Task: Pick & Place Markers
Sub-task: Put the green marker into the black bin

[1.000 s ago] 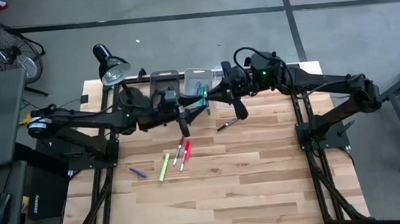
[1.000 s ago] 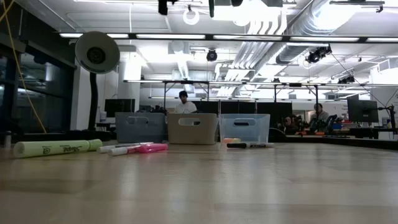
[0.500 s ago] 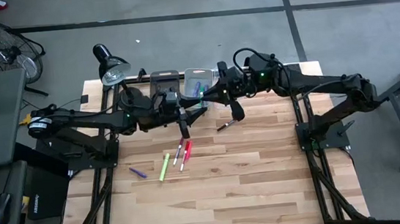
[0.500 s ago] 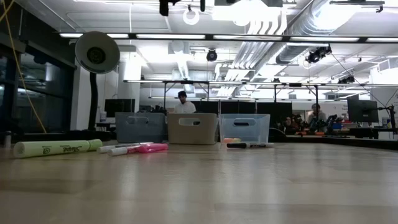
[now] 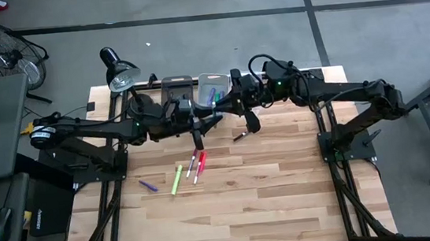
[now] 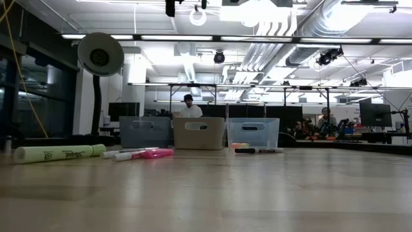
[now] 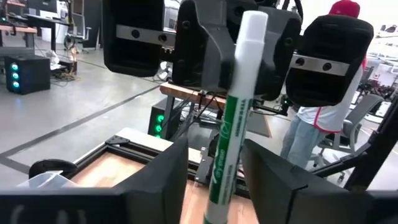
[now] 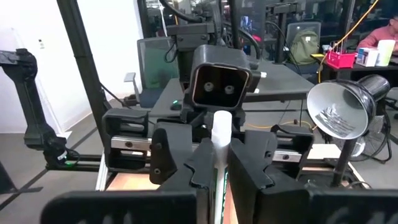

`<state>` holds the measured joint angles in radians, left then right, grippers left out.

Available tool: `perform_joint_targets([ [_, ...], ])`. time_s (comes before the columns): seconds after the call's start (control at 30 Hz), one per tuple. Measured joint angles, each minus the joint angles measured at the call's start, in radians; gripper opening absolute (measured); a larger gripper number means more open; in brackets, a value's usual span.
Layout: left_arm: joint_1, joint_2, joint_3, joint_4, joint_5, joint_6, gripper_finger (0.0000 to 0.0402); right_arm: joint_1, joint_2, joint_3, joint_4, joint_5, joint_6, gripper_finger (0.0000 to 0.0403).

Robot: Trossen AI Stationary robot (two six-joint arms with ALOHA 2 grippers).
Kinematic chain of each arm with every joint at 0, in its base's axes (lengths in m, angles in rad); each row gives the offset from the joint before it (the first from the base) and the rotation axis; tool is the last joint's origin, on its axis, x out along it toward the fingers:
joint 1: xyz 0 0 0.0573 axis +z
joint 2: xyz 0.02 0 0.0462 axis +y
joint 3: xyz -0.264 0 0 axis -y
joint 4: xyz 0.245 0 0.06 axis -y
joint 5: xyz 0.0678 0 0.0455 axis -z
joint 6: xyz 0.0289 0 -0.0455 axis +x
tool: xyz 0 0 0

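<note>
From above, the left gripper (image 5: pixel 213 121) and the right gripper (image 5: pixel 233 103) meet nose to nose at the far middle of the table (image 5: pixel 287 208), just in front of the clear bin (image 5: pixel 213 82) and beside the dark bin (image 5: pixel 177 87). This view is too coarse to show what passes between them. Loose markers lie nearer: a black marker (image 5: pixel 239 135) close under the right arm, a red marker (image 5: pixel 200 163), a pink marker (image 5: pixel 192 165), a lime highlighter (image 5: pixel 176 179) and a purple marker (image 5: pixel 148 185). A desk lamp (image 5: pixel 119 70) stands at the far left corner.

The low view shows neither gripper, only the lime highlighter (image 6: pixel 59 153), pink marker (image 6: pixel 140 154), black marker (image 6: pixel 257 150) and three bins in a row: grey bin (image 6: pixel 145 131), tan bin (image 6: pixel 199 133), clear bin (image 6: pixel 253 132).

The left wrist view gives what the others hide: a green marker (image 7: pixel 229 134) stands upright between the left fingers (image 7: pixel 152 186), which are closing around it, its white tip toward the right gripper (image 7: pixel 233 46) facing it.

The right wrist view shows the same green marker (image 8: pixel 219 155), white end up, gripped by the right fingers.
</note>
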<state>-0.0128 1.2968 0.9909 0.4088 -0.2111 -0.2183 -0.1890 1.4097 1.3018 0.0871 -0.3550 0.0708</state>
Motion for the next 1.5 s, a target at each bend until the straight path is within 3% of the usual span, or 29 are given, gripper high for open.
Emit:
perform_joint_targets([
  [0.47,0.000,0.000,-0.002,-0.008,0.067,0.005,0.0036,-0.001,-0.001,0.000,-0.044,-0.001,-0.004,0.0023],
  [0.77,0.000,0.000,-0.002,-0.015,0.071,-0.001,0.0038,0.000,-0.001,0.000,-0.045,0.013,-0.008,0.0036],
  [1.07,0.000,0.000,-0.002,-0.015,0.062,-0.006,0.0035,-0.001,-0.007,0.000,-0.047,0.090,-0.008,0.0074],
  [1.4,-0.002,-0.002,-0.002,-0.022,0.071,0.001,0.0037,-0.016,-0.048,-0.001,-0.045,0.086,0.006,0.0125],
  [1.5,-0.002,-0.002,-0.002,-0.027,0.034,0.000,0.0039,-0.015,-0.066,-0.001,-0.049,0.108,0.003,0.0139],
])
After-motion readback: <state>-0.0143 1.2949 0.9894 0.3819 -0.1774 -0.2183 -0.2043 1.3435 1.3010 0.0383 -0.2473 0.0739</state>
